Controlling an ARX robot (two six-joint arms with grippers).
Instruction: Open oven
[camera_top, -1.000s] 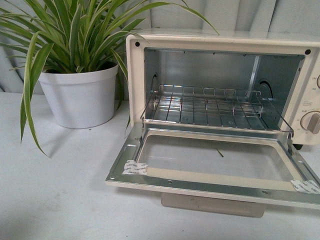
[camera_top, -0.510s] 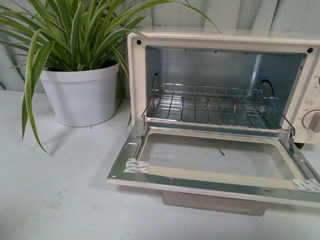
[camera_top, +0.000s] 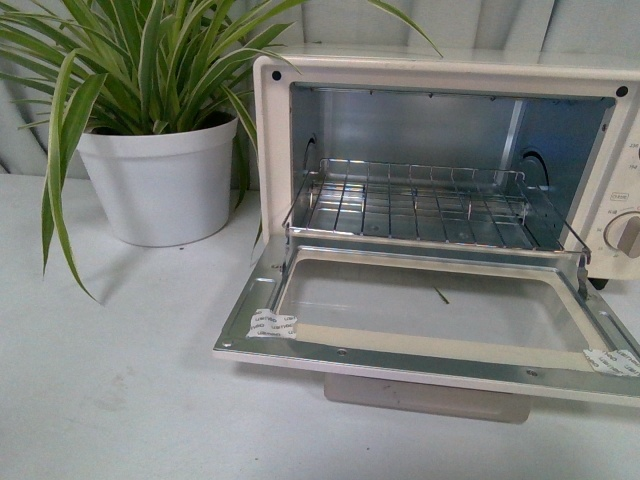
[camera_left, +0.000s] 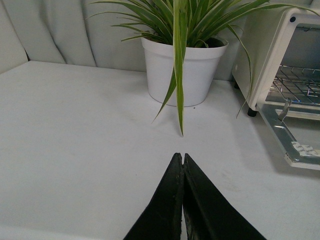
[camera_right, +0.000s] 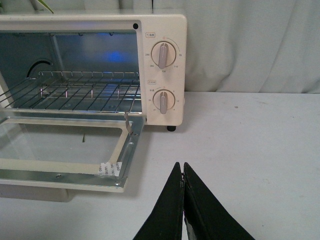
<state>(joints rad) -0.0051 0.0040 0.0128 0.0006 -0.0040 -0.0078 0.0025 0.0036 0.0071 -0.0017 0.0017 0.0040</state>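
Note:
The cream-white oven (camera_top: 275, 110) stands on the white table with its glass door (camera_top: 430, 318) folded down flat and a wire rack (camera_top: 420, 205) showing inside. The oven also shows in the left wrist view (camera_left: 265, 55) and in the right wrist view (camera_right: 165, 30), with two round knobs (camera_right: 163, 54). The bar handle (camera_top: 425, 398) shows under the door's front edge. My left gripper (camera_left: 180, 157) is shut and empty, over the table, apart from the oven. My right gripper (camera_right: 182, 166) is shut and empty, off the door's corner. Neither arm shows in the front view.
A white pot with a striped green plant (camera_top: 160, 180) stands beside the oven; its leaves (camera_left: 178, 75) hang over the table. A grey curtain (camera_right: 250, 40) hangs behind. Bare white table (camera_left: 75, 130) lies in front of both grippers.
The whole scene has shifted slightly in the front view, a small camera move. The oven door stays folded down.

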